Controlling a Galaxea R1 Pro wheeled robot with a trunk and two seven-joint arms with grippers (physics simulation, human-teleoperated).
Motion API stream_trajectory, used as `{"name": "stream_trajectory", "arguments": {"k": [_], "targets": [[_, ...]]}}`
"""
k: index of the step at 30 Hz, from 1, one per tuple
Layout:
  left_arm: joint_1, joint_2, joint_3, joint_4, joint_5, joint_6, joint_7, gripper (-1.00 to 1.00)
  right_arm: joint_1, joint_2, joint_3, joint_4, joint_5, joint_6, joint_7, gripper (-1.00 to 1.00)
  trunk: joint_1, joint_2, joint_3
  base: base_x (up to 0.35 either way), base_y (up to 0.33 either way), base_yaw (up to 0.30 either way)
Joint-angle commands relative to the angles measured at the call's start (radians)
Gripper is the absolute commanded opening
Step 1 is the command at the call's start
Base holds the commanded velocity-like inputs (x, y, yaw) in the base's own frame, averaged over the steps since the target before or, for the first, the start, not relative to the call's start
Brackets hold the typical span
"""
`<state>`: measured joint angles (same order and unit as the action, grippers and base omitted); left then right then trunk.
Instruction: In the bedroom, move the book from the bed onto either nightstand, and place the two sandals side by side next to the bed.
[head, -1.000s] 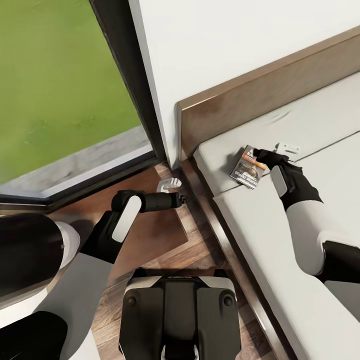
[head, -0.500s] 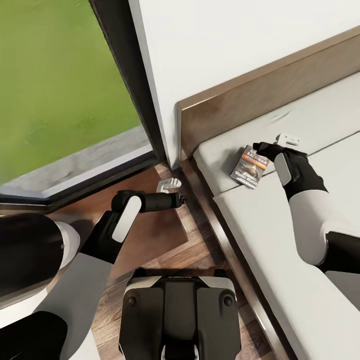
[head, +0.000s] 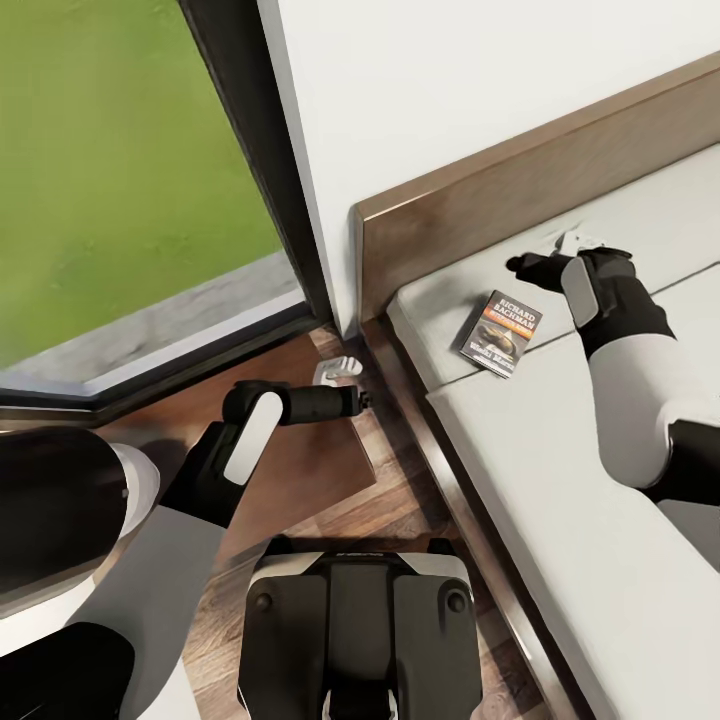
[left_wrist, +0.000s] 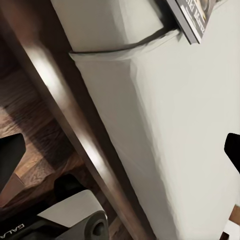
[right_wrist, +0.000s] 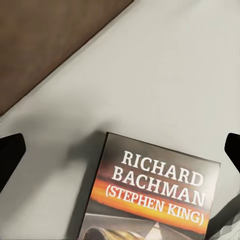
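The book (head: 502, 333) lies flat on the bed's light-grey mattress (head: 520, 470), near the headboard corner; its cover reads "Richard Bachman" in the right wrist view (right_wrist: 160, 195). My right gripper (head: 560, 250) is open and holds nothing. It hangs just past the book's top edge, towards the headboard (head: 470, 205), and is not touching the book. My left gripper (head: 340, 370) is open over the nightstand (head: 300, 470) beside the bed frame. In the left wrist view a corner of the book (left_wrist: 192, 17) shows at the top, on the mattress. The sandals are out of view.
A tall dark-framed window (head: 250, 150) with grass outside stands to the left, and a white wall (head: 450, 80) rises behind the headboard. Brown wood floor (head: 410, 500) runs between nightstand and bed frame (left_wrist: 75, 130). My own base (head: 355, 620) sits close below.
My right gripper has drawn back from the book's edge, towards the headboard. The book stays in place on the mattress. The left arm has not moved.
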<state>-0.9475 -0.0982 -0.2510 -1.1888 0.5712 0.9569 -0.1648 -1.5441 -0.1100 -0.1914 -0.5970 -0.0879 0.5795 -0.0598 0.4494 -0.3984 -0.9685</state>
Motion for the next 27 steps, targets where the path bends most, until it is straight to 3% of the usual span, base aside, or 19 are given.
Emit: {"name": "stream_trajectory", "arguments": {"k": [1, 11, 14, 15, 27], "targets": [[0.0, 0.001, 0.001, 0.0, -0.008, 0.003, -0.009, 1.0, -0.001, 0.002, 0.001, -0.002, -0.009, 0.005, -0.006, 1.0, 0.001, -0.002, -0.001, 0.0, 0.0, 0.0], [0.003, 0.017, -0.003, 0.001, -0.01, 0.003, -0.007, 1.0, -0.002, -0.001, 0.0, -0.002, -0.009, 0.014, -0.006, 1.0, 0.001, -0.002, -0.011, 0.0, 0.0, 0.0], [0.003, 0.018, -0.003, 0.001, -0.01, 0.002, -0.008, 1.0, -0.002, -0.002, 0.0, -0.004, -0.009, 0.035, -0.006, 1.0, 0.001, -0.002, -0.016, 0.0, 0.0, 0.0], [0.004, 0.019, -0.004, 0.0, -0.009, 0.002, -0.009, 1.0, -0.004, -0.002, 0.0, -0.007, -0.009, 0.078, -0.007, 1.0, 0.001, -0.002, -0.017, 0.0, 0.0, 0.0], [0.004, 0.02, -0.004, 0.0, -0.01, 0.002, -0.009, 1.0, -0.082, -0.003, -0.002, -0.01, -0.016, 0.148, -0.006, 1.0, 0.001, -0.002, -0.037, 0.0, 0.0, 0.0]]}}
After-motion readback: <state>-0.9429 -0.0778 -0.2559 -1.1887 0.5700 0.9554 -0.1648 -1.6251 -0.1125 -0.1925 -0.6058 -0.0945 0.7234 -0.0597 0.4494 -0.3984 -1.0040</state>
